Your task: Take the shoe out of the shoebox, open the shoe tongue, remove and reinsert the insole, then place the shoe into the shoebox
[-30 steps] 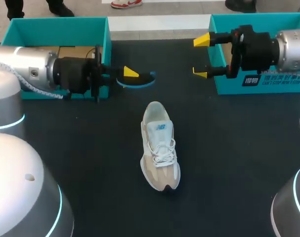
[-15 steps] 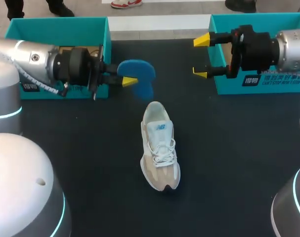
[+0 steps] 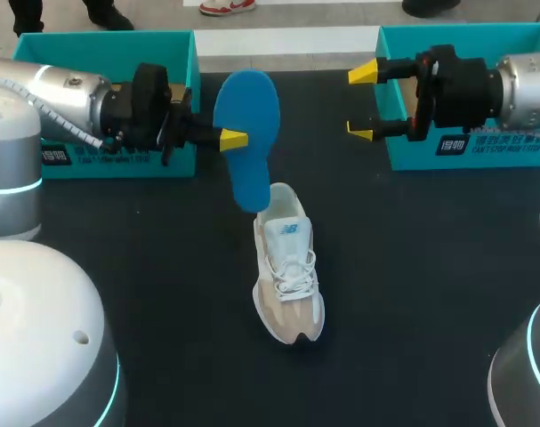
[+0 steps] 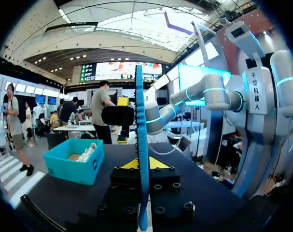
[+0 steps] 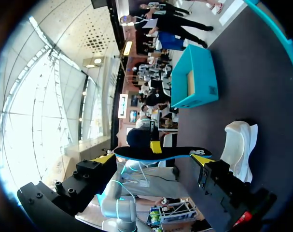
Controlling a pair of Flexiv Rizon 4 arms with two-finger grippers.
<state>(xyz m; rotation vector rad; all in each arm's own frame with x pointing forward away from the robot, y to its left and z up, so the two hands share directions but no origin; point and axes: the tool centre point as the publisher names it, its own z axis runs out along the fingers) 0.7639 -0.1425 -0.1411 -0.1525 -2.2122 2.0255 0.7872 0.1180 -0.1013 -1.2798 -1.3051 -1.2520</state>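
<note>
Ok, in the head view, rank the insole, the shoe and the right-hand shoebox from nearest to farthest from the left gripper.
1. insole: clamped in the left gripper.
2. shoe: mid-table, beneath the insole's lower end.
3. right-hand shoebox: far across, at the table's right.

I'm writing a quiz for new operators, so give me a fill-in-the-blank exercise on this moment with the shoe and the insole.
1. The left gripper is shut on the insole, whose colour is ____.
2. The right gripper holds nothing; its fingers stand ____.
3. In the head view, the insole's lower end overlaps the ____ end of the shoe.
4. The shoe rests on the table, ____ both shoeboxes.

Missing words: blue; open; heel; outside
</note>
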